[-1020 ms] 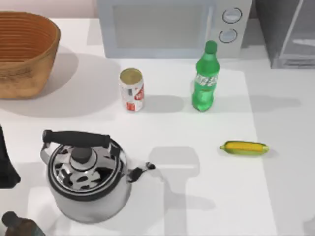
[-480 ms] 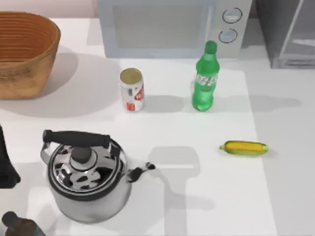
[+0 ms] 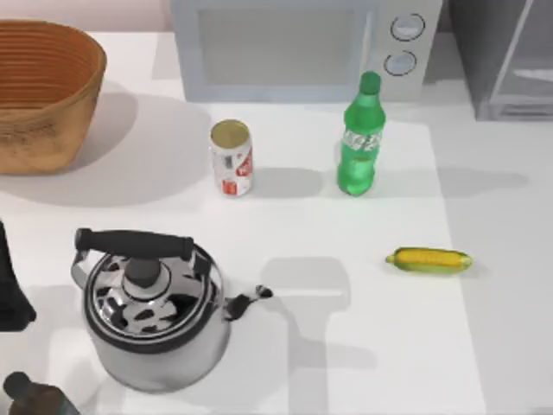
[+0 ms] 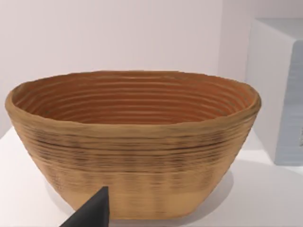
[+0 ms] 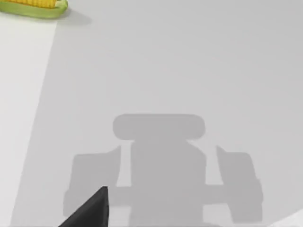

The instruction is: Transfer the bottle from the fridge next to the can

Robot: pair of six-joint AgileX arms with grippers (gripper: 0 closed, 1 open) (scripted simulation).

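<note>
Top view: the bottle [image 3: 359, 138] is standing upright on the white tabletop [image 3: 363, 346], out of the fridge [image 3: 505, 56], which is sitting at the 1 o'clock corner with its pale framed door. The bottle's green cap is nearly reaching the front of the microwave [image 3: 302, 47] below its two round knobs; the writing on its pale label is too small to read. The can [image 3: 232, 158] is standing upright at the bottle's 9 o'clock, well apart from it, white with red markings that cannot be read and a dull gold top. A woven basket [image 3: 43, 91] is sitting at 10 o'clock, a steel kettle [image 3: 151, 311] with a black handle at 7 o'clock, an ear of corn [image 3: 429, 259] at 4 o'clock, and a dark brown bottle [image 3: 30, 398] at the 7 o'clock edge. Part of the left arm [image 3: 10, 294] is showing at 9 o'clock.

Left wrist view: one dark fingertip of the left claw [image 4: 92, 213] is hanging before the basket [image 4: 132, 146]; open or closed, I cannot tell.

Right wrist view: one fingertip of the right claw [image 5: 90, 210] is hanging over bare tabletop [image 5: 189, 61], with the corn [image 5: 33, 5] farther off; its state cannot be told.
</note>
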